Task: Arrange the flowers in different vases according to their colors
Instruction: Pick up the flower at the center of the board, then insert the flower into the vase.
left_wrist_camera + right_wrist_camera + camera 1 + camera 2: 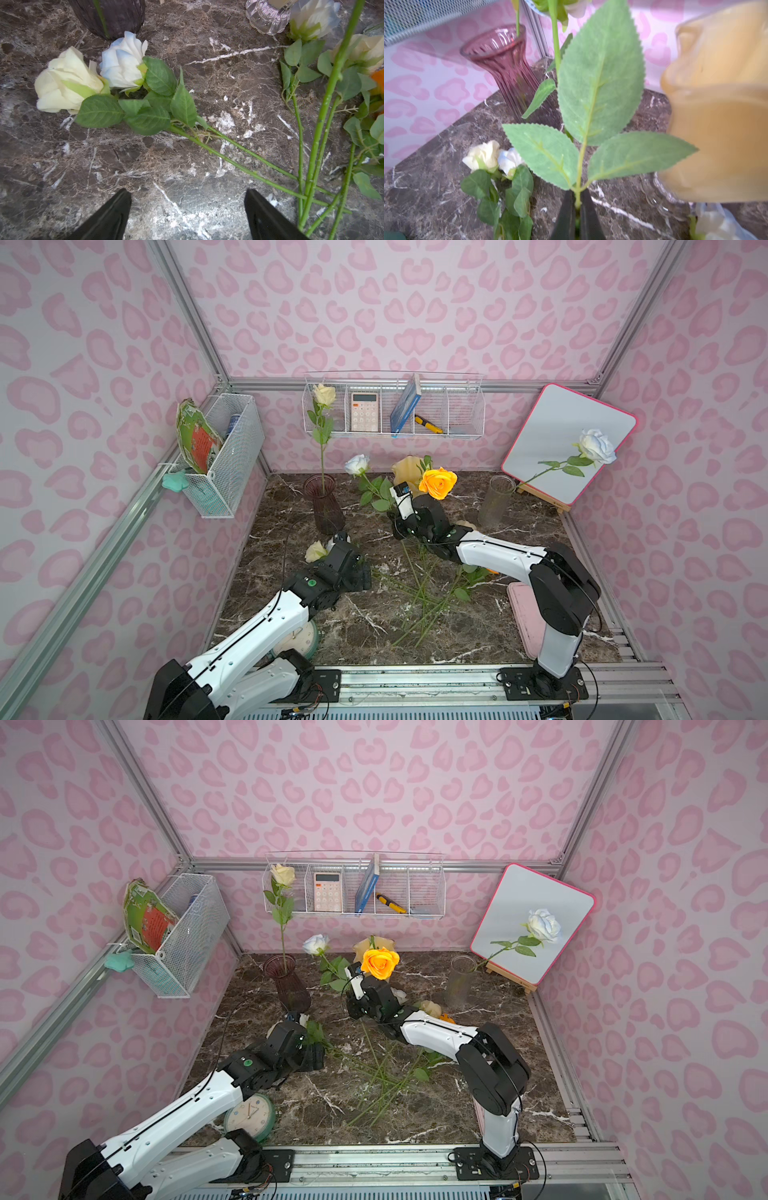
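Two white and black robot arms reach in from the near edge over a dark marble table (pixel 374 626). No brand or label can be read anywhere; the clock face (pixel 249 1112) near the left arm's base, the calculator (pixel 365 411) and the blue book (pixel 405 406) in the white wire basket (pixel 465 414) on the back wall, and the green and red card (pixel 195 439) in the side basket are too small or blurred to read.

Left gripper (pixel 187 212) hangs low over the table with its jaws spread wide, holding nothing. Just beyond it lie a cream rose (pixel 66 83) and a white rose tinged blue (pixel 122 62), heads touching, stems running toward a loose pile of stems (pixel 424 597) at the middle of the table.

Right gripper (pixel 577 209) is closed on the stem of a lifted blue-white rose (pixel 357 464), held upright between the purple vase (pixel 326 506) and the yellow vase (pixel 409 472), close beside the yellow one. The purple vase holds one cream rose (pixel 324 394). An orange rose (pixel 437 483) stands in front of the yellow vase; whether its stem sits inside cannot be told. The clear glass vase (pixel 495 501), at the back right, holds a blue-white rose (pixel 597 446) leaning across a pink-framed board (pixel 552 414).
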You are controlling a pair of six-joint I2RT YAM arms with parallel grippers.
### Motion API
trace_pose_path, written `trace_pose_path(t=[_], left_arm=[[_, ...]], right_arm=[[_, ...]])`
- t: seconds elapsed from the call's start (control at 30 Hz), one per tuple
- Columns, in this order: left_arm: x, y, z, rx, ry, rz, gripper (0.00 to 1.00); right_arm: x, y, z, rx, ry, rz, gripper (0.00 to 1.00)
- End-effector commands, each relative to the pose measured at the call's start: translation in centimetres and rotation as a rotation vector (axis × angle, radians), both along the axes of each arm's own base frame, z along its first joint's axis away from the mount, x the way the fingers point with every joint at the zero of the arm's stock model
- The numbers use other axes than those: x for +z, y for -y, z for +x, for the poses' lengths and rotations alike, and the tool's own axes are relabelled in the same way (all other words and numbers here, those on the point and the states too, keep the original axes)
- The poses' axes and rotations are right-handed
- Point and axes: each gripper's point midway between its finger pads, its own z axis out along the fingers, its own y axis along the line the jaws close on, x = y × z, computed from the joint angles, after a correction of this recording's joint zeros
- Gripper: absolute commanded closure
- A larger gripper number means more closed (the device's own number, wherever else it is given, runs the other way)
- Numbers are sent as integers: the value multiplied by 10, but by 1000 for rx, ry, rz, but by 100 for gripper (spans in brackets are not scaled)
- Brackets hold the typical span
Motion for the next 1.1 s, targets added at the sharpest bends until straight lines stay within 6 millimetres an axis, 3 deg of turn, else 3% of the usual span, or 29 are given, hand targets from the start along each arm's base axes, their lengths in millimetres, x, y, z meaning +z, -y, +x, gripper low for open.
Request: trace_pose_path(t=[0.0, 0.03, 0.33, 0.6, 0.7, 0.87, 1.07], left_arm=[[6, 2, 3, 6, 28, -24, 10], [6, 1, 2, 6, 31, -27, 10], [14, -2, -4, 1, 53, -42, 9], [14, -3, -10, 7, 69, -77, 9], [14, -2, -11, -2, 66, -87, 9], [15, 4, -12, -30, 67, -106, 5], [19, 9, -9, -56, 77, -113, 5]], right_arm=[[56, -15, 5, 32, 142, 117, 95], [63, -17, 5, 41, 154, 130, 95], [184, -29, -11, 104, 394, 303, 96], [324, -31, -74, 240, 621, 491, 97], [372, -23, -93, 263, 677, 549, 98], [439, 15, -106, 169, 783, 541, 99], [487, 107, -100, -70, 887, 495, 100]])
